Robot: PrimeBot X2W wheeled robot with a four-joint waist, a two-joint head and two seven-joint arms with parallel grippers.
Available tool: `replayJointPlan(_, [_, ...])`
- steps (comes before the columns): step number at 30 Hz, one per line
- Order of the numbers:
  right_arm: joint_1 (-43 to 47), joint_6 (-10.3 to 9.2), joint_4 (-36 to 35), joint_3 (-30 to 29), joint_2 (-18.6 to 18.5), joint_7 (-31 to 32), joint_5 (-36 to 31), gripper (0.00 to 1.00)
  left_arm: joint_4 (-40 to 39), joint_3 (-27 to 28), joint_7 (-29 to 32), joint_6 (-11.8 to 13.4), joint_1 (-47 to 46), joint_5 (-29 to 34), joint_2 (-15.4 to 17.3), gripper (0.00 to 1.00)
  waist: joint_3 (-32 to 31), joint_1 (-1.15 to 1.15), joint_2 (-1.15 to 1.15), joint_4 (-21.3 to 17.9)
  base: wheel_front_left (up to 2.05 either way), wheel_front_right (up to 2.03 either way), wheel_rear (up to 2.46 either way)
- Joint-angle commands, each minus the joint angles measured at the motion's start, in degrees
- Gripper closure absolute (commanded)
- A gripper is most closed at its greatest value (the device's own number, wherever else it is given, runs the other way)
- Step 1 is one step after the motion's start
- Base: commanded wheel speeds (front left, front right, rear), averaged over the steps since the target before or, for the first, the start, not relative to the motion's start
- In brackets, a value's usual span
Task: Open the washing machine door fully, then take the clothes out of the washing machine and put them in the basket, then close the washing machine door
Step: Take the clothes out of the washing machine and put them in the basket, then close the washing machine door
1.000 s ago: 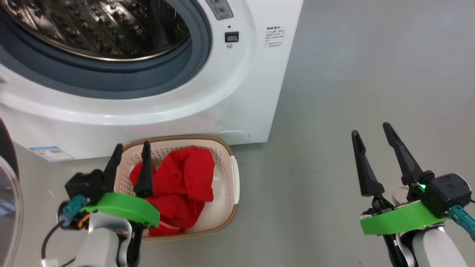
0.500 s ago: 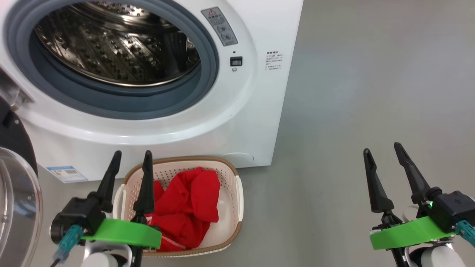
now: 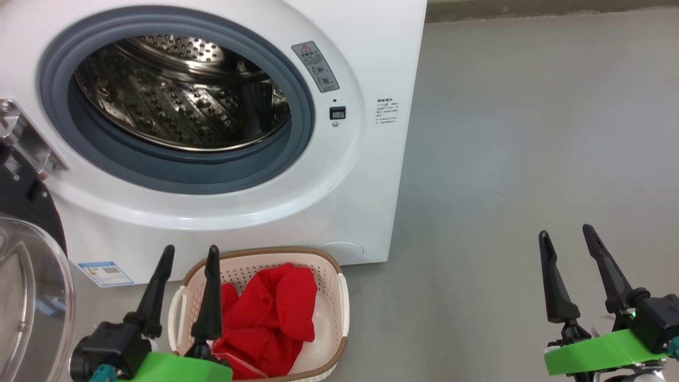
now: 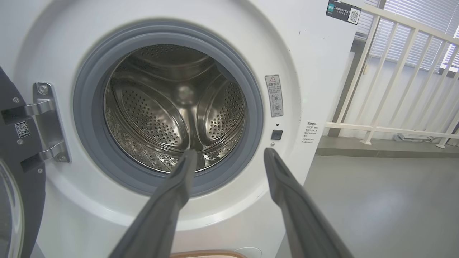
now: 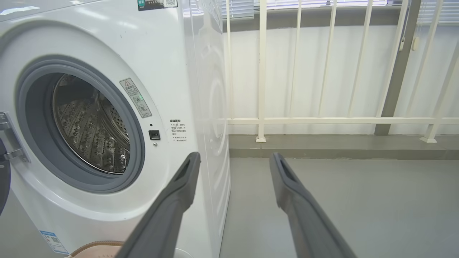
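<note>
Head view: one basket (image 3: 265, 252), two hands (image 3: 191, 249) (image 3: 565, 231)

Both arms low, jaws spread, holding nothing.
In the head view the left gripper (image 3: 191, 249) sits at the lower left and the right gripper (image 3: 565, 231) at the lower right, well apart. Each points its two dark fingers up and forward, tips parted with nothing between them. A green bracket (image 3: 599, 353) caps the right wrist, another the left.
</note>
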Motion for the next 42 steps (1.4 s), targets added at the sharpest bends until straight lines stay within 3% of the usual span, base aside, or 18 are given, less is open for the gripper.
replayJointPlan(1, [-0.3, 0.36, -1.6, 1.1, -0.5, -0.4, -0.3, 0.0, -1.9, 1.6, -0.2, 0.3, -0.2, 0.4, 0.9, 0.0, -0.6, 0.0, 0.0, 0.1, 0.0, 0.0, 0.0])
replayJointPlan(21, [1.6, 0.36, -2.6, 0.5, -0.5, -0.4, -0.3, 0.0, -3.0, 0.9, 1.6, 2.3, 2.4, 1.0, 2.1, 0.0, -2.0, 0.0, 0.0, 0.1, -0.05, 0.03, 0.03])
replayJointPlan(42, [1.4, 0.36, -2.6, 0.6, -0.5, -0.4, -0.7, 0.0, -3.3, -0.2, 1.5, 3.2, 2.1, 0.7, 2.5, 0.0, -1.0, 0.0, 0.0, 0.8, -1.13, 1.03, 0.1])
